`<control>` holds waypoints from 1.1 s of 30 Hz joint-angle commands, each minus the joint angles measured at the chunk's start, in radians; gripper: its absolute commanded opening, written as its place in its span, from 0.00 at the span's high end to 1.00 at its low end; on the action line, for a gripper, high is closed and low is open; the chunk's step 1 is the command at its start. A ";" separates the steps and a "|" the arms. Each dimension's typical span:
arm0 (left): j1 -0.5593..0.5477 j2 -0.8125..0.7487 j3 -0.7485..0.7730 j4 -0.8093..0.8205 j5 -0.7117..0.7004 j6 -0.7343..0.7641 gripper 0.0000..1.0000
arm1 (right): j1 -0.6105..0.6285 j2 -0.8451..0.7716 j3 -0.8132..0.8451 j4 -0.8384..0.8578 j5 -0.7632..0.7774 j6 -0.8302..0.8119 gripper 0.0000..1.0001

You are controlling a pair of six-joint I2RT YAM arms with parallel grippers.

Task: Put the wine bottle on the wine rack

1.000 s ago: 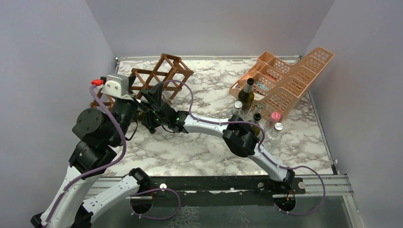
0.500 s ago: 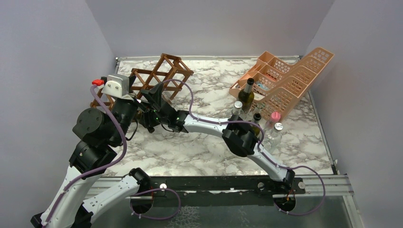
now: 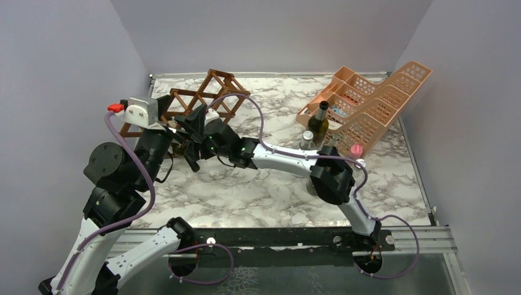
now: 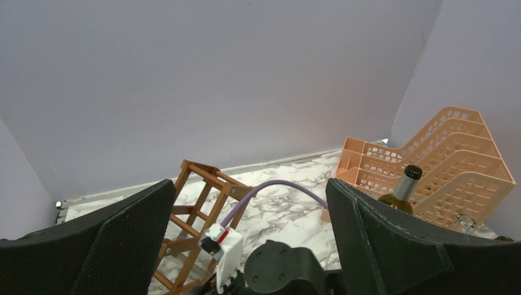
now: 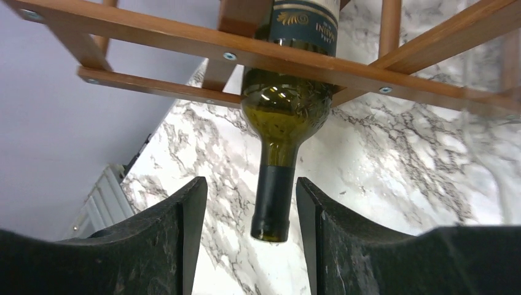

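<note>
While the wine bottle (image 5: 285,117) lay in a cell of the wine rack (image 5: 153,31), a wooden slat crossing its shoulder and its neck poking out toward the right wrist camera, the right pincer (image 5: 250,203) stood partly spread around that neck. Marble showed between the neck and each finger, so the pincer touched the glass on neither side and held nothing. From above, the rack stood at the far left of the table (image 3: 258,190), with both wrists crowded against its near side. The left pincer (image 4: 249,184) was raised beside the rack, spread wide and empty, and faced the back wall.

By my judgement the placing was as good as done, and the step in hand was the letting go and clearing away. The next move called for the right arm to draw back along the line of the neck, keeping both fingers off the glass and the slats. A brush against either might have tugged the bottle outward or nudged the light frame. A second bottle (image 3: 318,123) stood well apart to the right, beside the peach basket rack (image 3: 381,98).
</note>
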 commanded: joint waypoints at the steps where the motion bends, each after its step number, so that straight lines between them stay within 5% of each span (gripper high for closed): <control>1: 0.003 -0.011 0.027 -0.019 -0.017 -0.010 0.01 | -0.005 -0.150 -0.073 -0.003 0.056 -0.070 0.42; 14: 0.002 -0.003 -0.011 -0.021 0.057 -0.021 0.01 | -0.027 -0.555 -0.343 -0.194 0.283 -0.247 0.42; 24: 0.002 -0.001 -0.098 0.000 0.092 -0.007 0.01 | -0.045 -0.838 -0.445 -0.472 0.600 -0.330 0.39; 33: 0.001 -0.049 -0.327 0.203 0.317 -0.055 0.01 | -0.045 -1.023 -0.455 -0.762 0.807 -0.247 0.35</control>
